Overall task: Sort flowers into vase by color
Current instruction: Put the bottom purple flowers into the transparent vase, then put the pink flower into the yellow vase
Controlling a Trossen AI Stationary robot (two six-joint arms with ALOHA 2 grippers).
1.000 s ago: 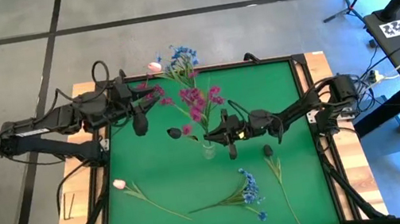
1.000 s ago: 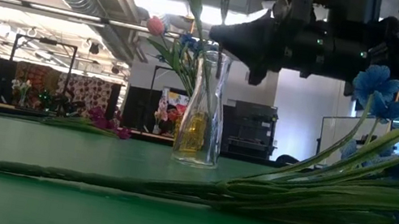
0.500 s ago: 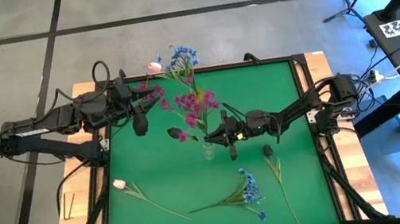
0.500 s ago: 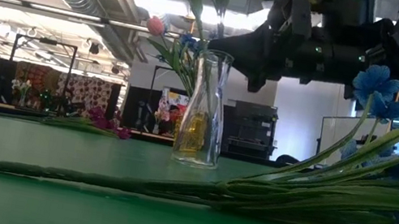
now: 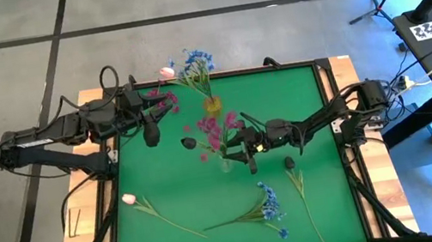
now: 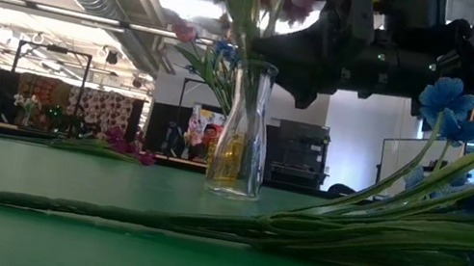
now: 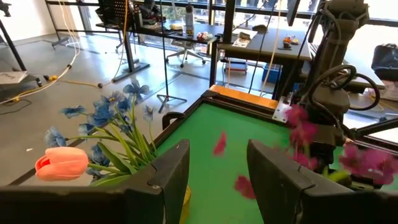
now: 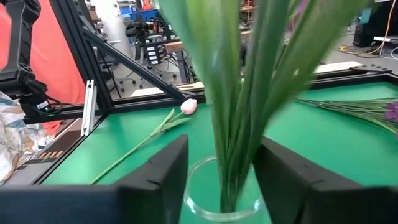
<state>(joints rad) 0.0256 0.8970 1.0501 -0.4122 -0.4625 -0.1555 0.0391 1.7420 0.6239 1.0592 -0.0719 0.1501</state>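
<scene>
Long green-stemmed artificial magenta flowers point(image 5: 214, 130) stand with stems inside the clear glass vase point(image 6: 241, 132), while pink tulip point(image 5: 129, 199) and blue spray point(image 5: 269, 203) lie flat.

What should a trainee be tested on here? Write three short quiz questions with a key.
1. Which flowers stand in the glass vase under the right gripper? A yellow daisies, B magenta cluster, C white lilies.
2. True or false: the pink tulip nearest the table's front lies flat on the green mat.
3. Fill in: the blue spray lying on the mat is nearer the ___ arm.
Key: 1 B; 2 true; 3 right.
</scene>
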